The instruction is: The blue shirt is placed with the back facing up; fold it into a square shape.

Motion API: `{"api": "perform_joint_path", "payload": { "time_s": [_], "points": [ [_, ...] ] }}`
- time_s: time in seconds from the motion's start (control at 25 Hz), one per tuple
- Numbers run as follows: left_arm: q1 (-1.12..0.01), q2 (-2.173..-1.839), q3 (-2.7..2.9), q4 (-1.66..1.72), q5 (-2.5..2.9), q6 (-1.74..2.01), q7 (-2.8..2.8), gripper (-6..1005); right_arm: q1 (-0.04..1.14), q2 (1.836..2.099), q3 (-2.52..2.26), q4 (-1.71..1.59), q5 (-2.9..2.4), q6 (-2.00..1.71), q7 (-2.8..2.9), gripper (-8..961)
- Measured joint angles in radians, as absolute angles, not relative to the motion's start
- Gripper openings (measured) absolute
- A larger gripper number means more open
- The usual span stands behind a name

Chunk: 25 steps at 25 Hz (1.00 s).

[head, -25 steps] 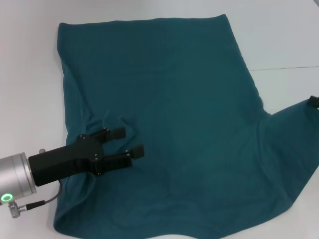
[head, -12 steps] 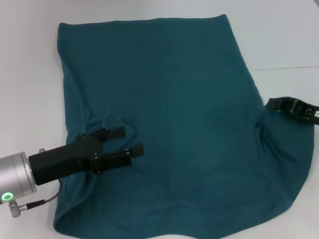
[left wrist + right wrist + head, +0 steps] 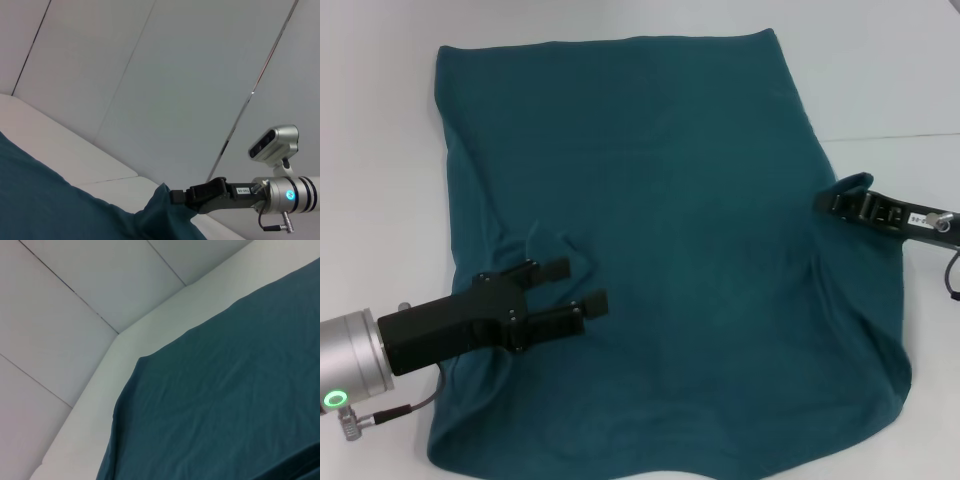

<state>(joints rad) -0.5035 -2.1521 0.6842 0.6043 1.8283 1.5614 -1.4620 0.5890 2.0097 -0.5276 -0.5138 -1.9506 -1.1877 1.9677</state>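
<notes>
Blue shirt (image 3: 660, 230): spread plain side up over most of the white table (image 3: 370, 150), far hem straight, near edge running past the bottom of the head view; its right side is lifted into a raised fold.
Left gripper (image 3: 578, 286): hovers well above the shirt's near-left part, black fingers spread apart with cloth showing between them, a small pucker of fabric just beyond the tips.
Right gripper (image 3: 832, 200): at the shirt's right edge, closed on a bunched peak of fabric held above the table.
Head view only: the whole outline of the shirt and both arms at once.
Left wrist view only: the right gripper (image 3: 186, 196) seen side-on, pinching the raised peak of cloth, with the silver wrist (image 3: 290, 195) and its blue light behind it.
Right wrist view only: the shirt's far-left corner (image 3: 142, 360) and its smooth back.
Surface: white table, a thin seam line crossing at the right.
Room: pale wall panels (image 3: 175, 75) with dark joints behind the table.
</notes>
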Motion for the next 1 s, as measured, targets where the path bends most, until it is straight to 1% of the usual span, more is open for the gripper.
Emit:
{"api": "perform_joint_path", "payload": {
  "time_s": [0.2, 0.44, 0.64, 0.8, 0.88, 1.0],
  "points": [
    [-0.504, -2.152, 0.684, 0.604, 1.828, 1.558, -1.469, 922, 0.599, 2.017, -0.537, -0.502, -1.951, -1.176, 1.967, 15],
    [-0.508, -2.152, 0.684, 0.603, 1.828, 1.546, -1.473, 921, 0.623, 2.035, -0.541, -0.491, -1.945, -1.159, 1.960, 16],
    [-0.509, -2.152, 0.684, 0.598, 1.828, 1.535, -1.484, 921, 0.649, 2.047, -0.538, -0.480, -1.927, -1.133, 1.954, 183],
    [-0.509, -2.152, 0.684, 0.592, 1.828, 1.529, -1.487, 921, 0.661, 2.048, -0.541, -0.479, -1.923, -1.111, 1.941, 273],
    [-0.506, -2.153, 0.684, 0.592, 1.828, 1.525, -1.489, 921, 0.660, 2.045, -0.541, -0.479, -1.924, -1.104, 1.940, 318],
    [-0.504, -2.153, 0.684, 0.592, 1.828, 1.523, -1.493, 921, 0.646, 2.028, -0.539, -0.481, -1.924, -1.103, 1.944, 385]
  ]
}}
